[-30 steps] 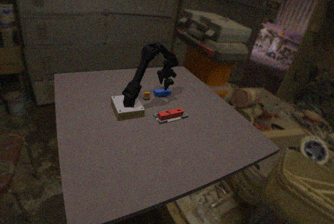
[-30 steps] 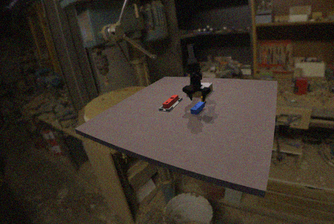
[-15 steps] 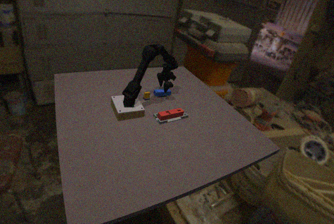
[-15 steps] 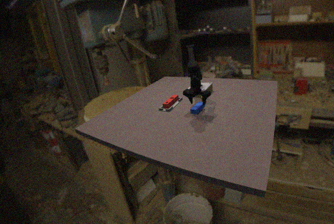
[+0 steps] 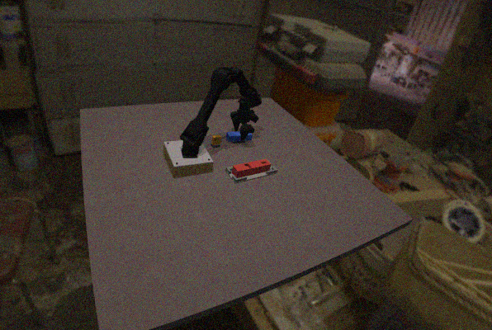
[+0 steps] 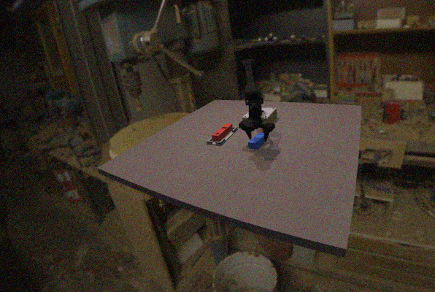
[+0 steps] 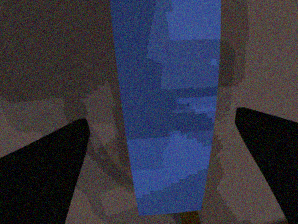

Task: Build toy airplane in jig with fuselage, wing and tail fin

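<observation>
The red fuselage [image 5: 251, 167] [image 6: 222, 132] lies lengthwise in the pale cradle [image 5: 257, 176] [image 6: 215, 143], its two socket openings facing up. The blue wing [image 5: 234, 137] [image 6: 254, 143] [image 7: 170, 65] lies on the table apart from the cradle. My gripper [image 5: 240, 134] [image 6: 258, 139] [image 7: 164, 120] is open and low over the wing, with one fingertip on each side of it and a gap on both sides in the wrist view. The yellow tail fin [image 5: 216, 140] stands on the table between the wing and the arm's base; only a bit of it [image 7: 190, 217] shows in the wrist view.
The arm's base stands on a white-topped block [image 5: 190, 164] [image 6: 270, 112], close to the tail fin and the cradle. The cradle lies to one side of the wing. The table's edge [image 6: 233, 219] drops away on the side far from the base.
</observation>
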Controlling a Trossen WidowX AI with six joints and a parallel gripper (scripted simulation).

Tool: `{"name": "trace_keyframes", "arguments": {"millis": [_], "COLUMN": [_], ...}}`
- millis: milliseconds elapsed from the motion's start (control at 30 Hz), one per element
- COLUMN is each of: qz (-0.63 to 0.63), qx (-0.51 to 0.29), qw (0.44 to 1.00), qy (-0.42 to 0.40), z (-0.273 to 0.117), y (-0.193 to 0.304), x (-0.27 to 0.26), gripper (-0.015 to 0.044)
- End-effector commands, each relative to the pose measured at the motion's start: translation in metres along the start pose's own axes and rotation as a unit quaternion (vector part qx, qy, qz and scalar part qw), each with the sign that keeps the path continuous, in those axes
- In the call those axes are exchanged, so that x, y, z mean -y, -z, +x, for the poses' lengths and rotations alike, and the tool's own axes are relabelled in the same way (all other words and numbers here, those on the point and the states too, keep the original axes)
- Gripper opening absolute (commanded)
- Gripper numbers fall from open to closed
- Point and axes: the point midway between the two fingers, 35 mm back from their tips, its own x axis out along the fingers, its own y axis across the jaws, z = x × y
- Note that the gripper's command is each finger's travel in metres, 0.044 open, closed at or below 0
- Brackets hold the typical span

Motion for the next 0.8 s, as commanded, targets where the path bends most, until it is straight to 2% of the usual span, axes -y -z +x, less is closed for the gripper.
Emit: {"name": "trace_keyframes", "arguments": {"millis": [0,133,433,700,767], "qz": [-0.002,-0.002,-0.002,-0.002,-0.002], "qx": [0.0,0.0,0.0,0.0,0.0], "qw": [1.0,1.0,1.0,1.0,1.0], "qy": [0.003,0.003,0.003,0.003,0.003], "z": [0.0077,0.0115,0.0115,0.0115,0.011], "y": [0.0009,0.0012,0.0012,0.0012,0.001], "x": [0.0015,0.0017,0.0017,0.0017,0.0017], "gripper": [0.044,0.044,0.0204,0.015,0.0098]}}
